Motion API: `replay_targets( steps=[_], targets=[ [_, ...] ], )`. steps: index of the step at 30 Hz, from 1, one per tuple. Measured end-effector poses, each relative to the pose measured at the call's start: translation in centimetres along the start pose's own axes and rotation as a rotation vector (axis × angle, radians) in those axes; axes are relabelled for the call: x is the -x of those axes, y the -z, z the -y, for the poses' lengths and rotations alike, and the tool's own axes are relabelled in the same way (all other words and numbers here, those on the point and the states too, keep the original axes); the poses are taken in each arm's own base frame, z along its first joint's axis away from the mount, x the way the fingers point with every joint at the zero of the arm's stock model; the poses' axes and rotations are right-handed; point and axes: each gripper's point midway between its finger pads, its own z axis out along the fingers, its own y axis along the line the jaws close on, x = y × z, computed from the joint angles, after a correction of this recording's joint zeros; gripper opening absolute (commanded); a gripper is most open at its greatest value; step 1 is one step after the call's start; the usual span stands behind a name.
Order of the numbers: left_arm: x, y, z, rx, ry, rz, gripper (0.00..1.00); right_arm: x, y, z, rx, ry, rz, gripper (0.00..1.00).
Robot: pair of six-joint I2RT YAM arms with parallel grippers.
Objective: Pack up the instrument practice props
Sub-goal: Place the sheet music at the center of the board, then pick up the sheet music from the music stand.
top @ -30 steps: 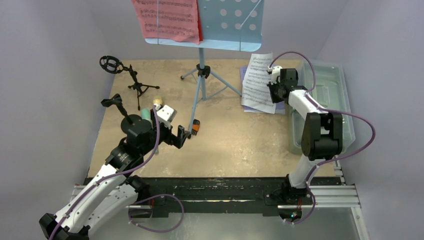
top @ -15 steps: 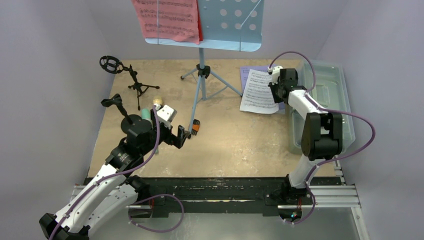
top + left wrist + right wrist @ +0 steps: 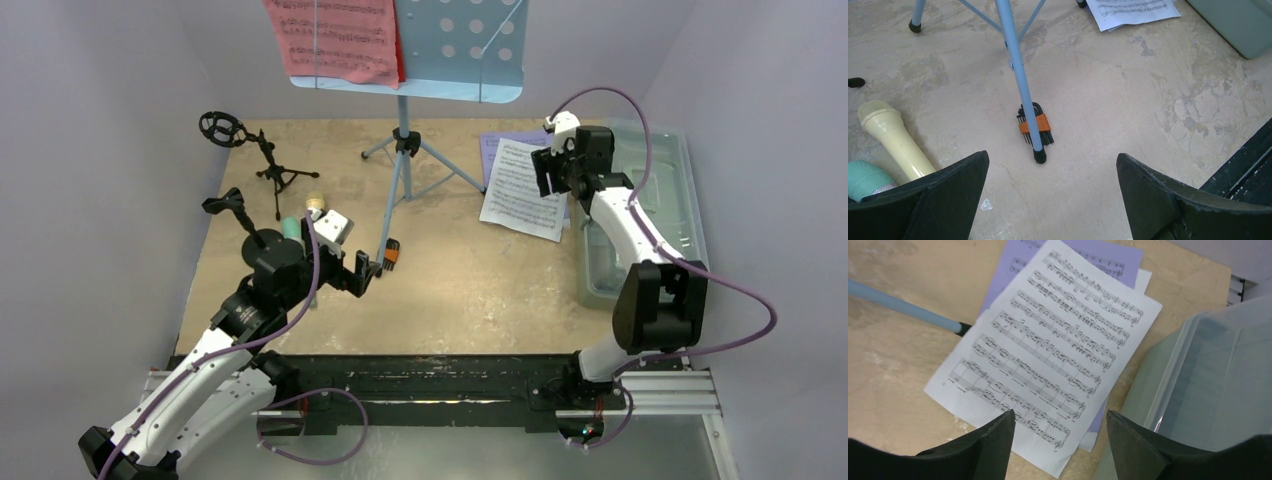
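The light-blue tripod (image 3: 404,120) is stood at the table's far centre. Beside the tub (image 3: 1198,365), a white sheet-music page (image 3: 1048,355) is laid over a purple page (image 3: 1103,255). The right gripper (image 3: 1059,420) is positioned above the white page with fingers spread. The left gripper (image 3: 1052,157) is spread wide near the yellow microphone (image 3: 893,140).

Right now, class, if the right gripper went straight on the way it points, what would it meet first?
Probably the white sheet-music page, atop a purple page, straight ahead of the right gripper and its open fingers; depth unclear.
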Motion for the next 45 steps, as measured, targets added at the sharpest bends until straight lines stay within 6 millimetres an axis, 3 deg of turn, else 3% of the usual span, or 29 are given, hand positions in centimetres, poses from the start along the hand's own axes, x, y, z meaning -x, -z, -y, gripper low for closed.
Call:
replay_targets(
  steps=[4,12,19,24,28,35,39,45],
  targets=[
    [0.0,0.0,0.0,0.0,0.0,0.001,1.0,1.9,1.7,-0.9,0.055,0.0,0.074,0.83],
    [0.9,0.6,0.2,-0.009,0.015,0.042,1.0,2.3,4.1,-2.8,0.185,-0.021,0.137,0.93],
    [3.1,1.8,0.8,-0.029,0.097,0.163,1.0,2.7,8.3,-2.0,0.27,-0.073,0.22,0.99],
    [3.6,2.3,1.4,-0.049,0.193,0.205,1.0,3.4,11.6,-4.0,0.364,-0.035,0.295,0.99],
    [3.9,2.6,2.0,-0.076,0.256,0.216,1.0,2.3,13.6,-6.0,0.453,-0.011,0.312,0.99],
    [4.7,3.5,2.7,-0.104,0.324,0.204,1.0,-1.6,15.0,-8.4,0.536,-0.023,0.313,0.99],
    [7.1,4.9,3.1,-0.121,0.347,0.246,0.99,-2.3,15.8,-9.2,0.557,-0.013,0.341,0.99],
    [11.2,7.5,3.7,-0.162,0.37,0.337,0.99,-1.8,16.6,-9.0,0.559,-0.001,0.385,0.99]
  ],
)
